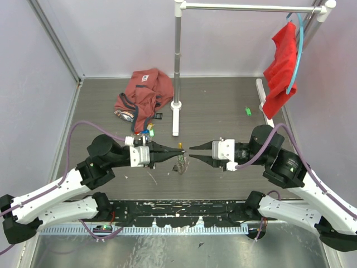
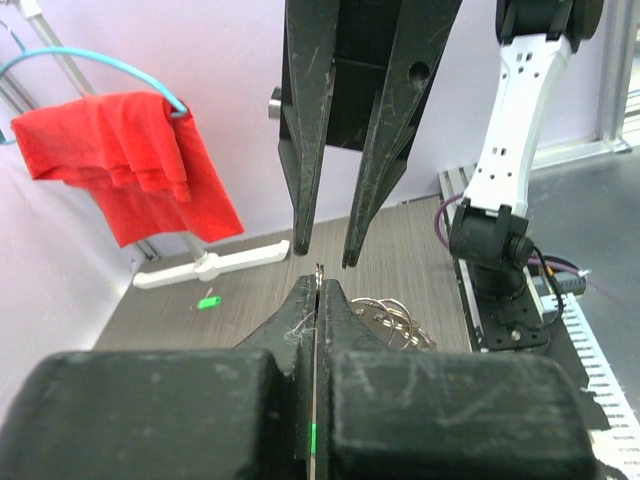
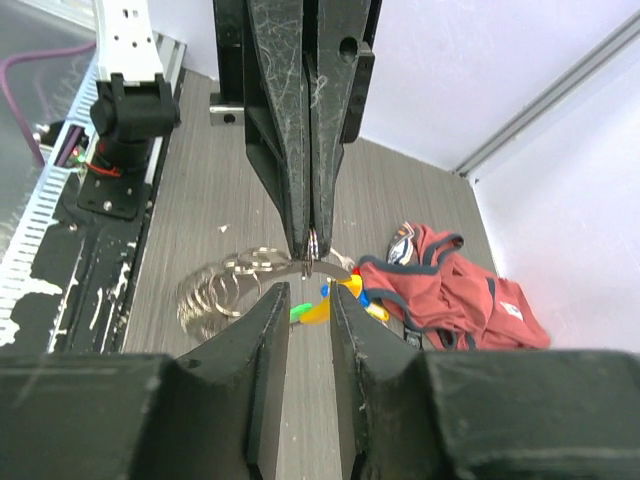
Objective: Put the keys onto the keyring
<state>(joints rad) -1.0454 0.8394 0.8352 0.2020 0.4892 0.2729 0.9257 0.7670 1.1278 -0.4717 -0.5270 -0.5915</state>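
Left gripper sat clamped shut on the keyring (silvery loops dangled beneath its tips). Right gripper faced it tip to tip, jaws slightly apart, holding nothing. Loose keys lay farther back beside the red cloth.

Left gripper clamped; right gripper (facing) — parted.

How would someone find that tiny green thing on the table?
Find the red cloth hanging from the metal rail at the right. Below it, beside the rack's white foot, a small bright green tag lies on the grey table. It lies alone; the other coloured tags cluster by the crumpled rust-red garment.
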